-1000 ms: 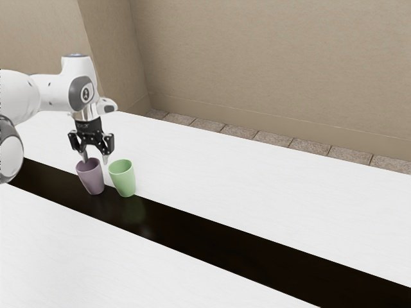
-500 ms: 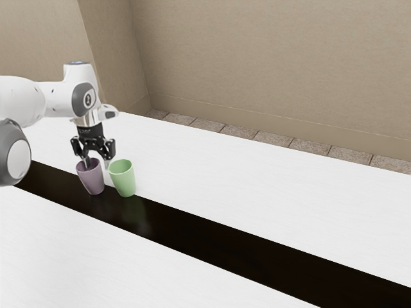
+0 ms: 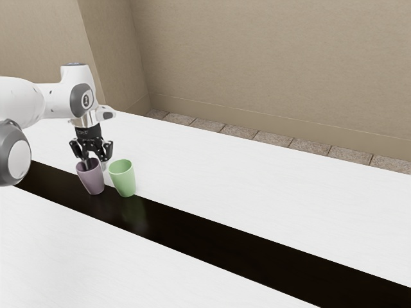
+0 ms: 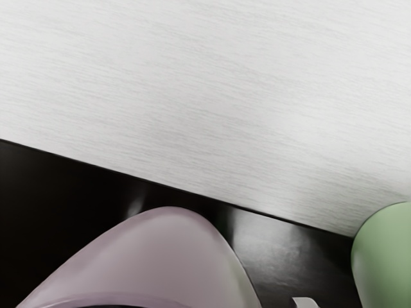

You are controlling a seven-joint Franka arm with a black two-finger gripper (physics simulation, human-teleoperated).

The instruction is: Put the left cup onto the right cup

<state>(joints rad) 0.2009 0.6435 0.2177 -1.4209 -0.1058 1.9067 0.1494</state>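
Observation:
On the dark strip of the table stands the purple cup, the one toward the exterior view's left. The green cup stands upright close beside it on the right. My gripper is down at the purple cup's rim, on the side nearest the green cup. Its fingers are still apart, one over the cup's mouth and one outside its wall. In the wrist view the purple cup lies just under my hand, and the green cup is at the edge.
The white table top spreads wide on both sides of the black strip. A beige wall and a tiled floor edge run along the far side. Nothing else stands near the two cups.
My hand has come down from above the purple cup to its rim. The fingers have drawn a little closer together. Neither cup has moved.

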